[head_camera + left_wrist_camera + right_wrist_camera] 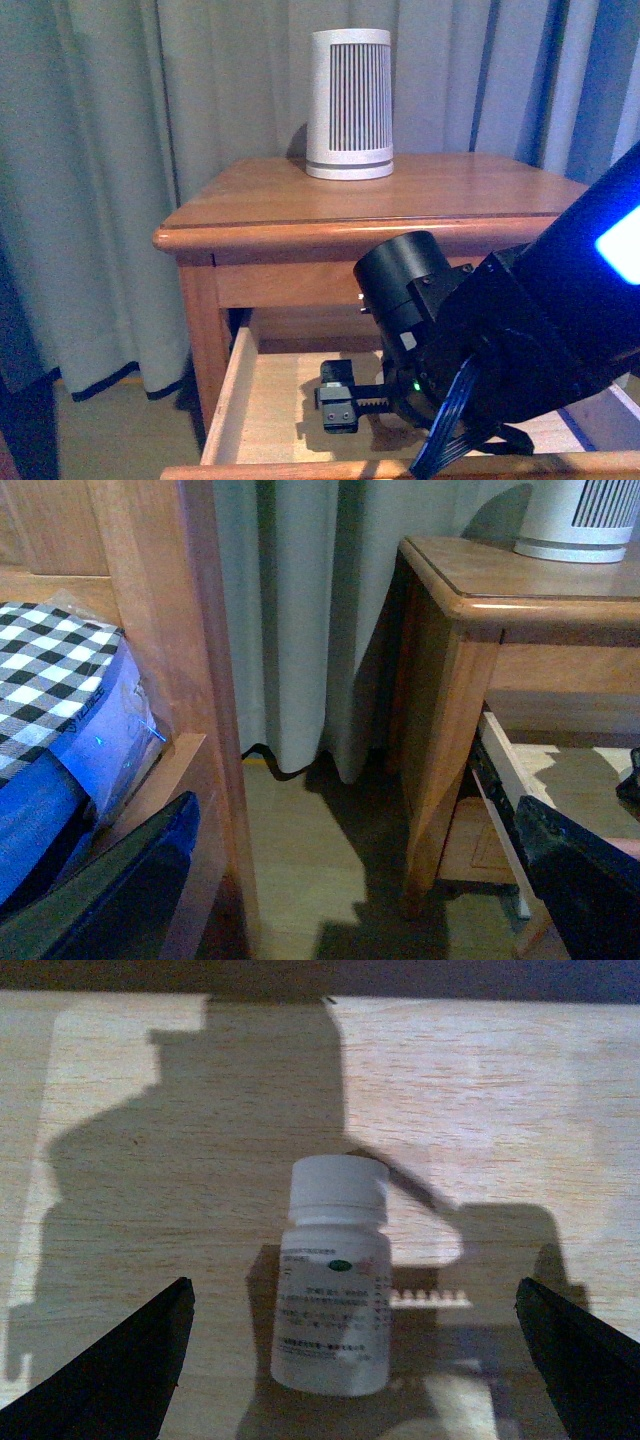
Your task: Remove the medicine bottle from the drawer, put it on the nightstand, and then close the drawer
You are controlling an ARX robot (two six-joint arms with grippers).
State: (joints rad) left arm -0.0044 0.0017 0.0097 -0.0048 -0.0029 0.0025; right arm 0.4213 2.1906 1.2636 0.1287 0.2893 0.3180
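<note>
Presently the right gripper (353, 1282) is down inside the open drawer (262, 395), jaws spread wide and holding nothing. The bottle (332, 1290) sits on the drawer floor between the two fingers (120, 1370), touching neither, with its cap pointing away from the wrist. You cannot settle from this one view whether it stands or lies (the front camera does not show it at all).

Risks, as judged:
- The bottle looks smooth, round and light. If one finger meets it first on closing, expect it to roll or skid aside rather than seat.
- A shallow pinch near the cap could slip on the lift.
- The arm lies low over the front rail (400, 465), so a careless withdrawal could catch it.

Surface and room:
- Under the gripper is pale bare wood crossed by hard shadows.
- Above the gripper, the nightstand (400, 205) top shows bare wood in front of the ribbed cylinder (349, 100), with the curtain (120, 150) behind.
- The left gripper (357, 802) hangs wide open over the floor (320, 880), with the bed frame (190, 630) to one side and the nightstand to the other.
</note>
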